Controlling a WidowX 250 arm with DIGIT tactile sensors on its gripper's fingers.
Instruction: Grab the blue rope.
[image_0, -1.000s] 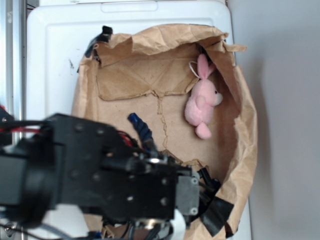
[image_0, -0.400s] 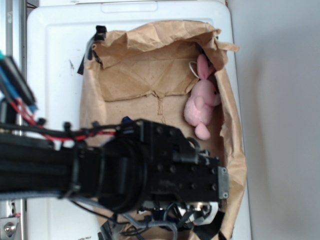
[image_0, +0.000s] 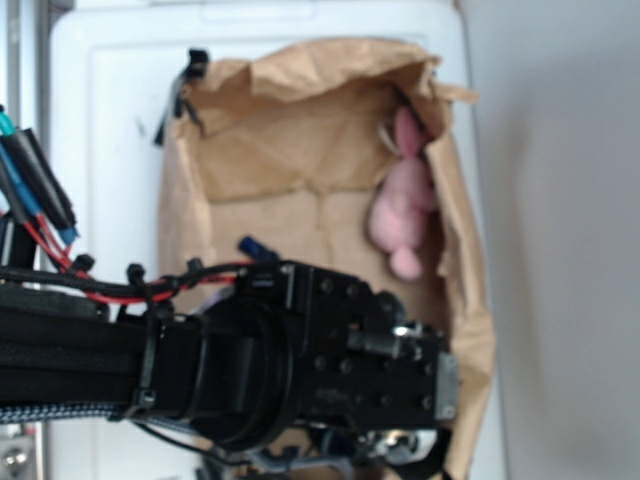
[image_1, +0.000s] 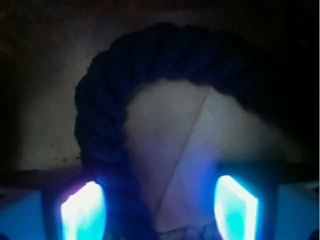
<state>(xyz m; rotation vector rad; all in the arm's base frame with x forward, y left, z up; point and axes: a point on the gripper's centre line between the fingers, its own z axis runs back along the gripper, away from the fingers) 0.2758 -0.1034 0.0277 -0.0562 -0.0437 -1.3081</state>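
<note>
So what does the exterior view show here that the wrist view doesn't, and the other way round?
Only the exterior shows the wider scene: the brown paper crumpled into a tray on the white lid, the pink bunny by the right wall, and the arm covering the lower middle. Only the wrist shows the rope's twisted strands arching over the paper, and the gripper's two glowing fingers standing apart, the rope running down beside the left one. Both share the rope, though the exterior shows just one end of it, and the paper.
</note>
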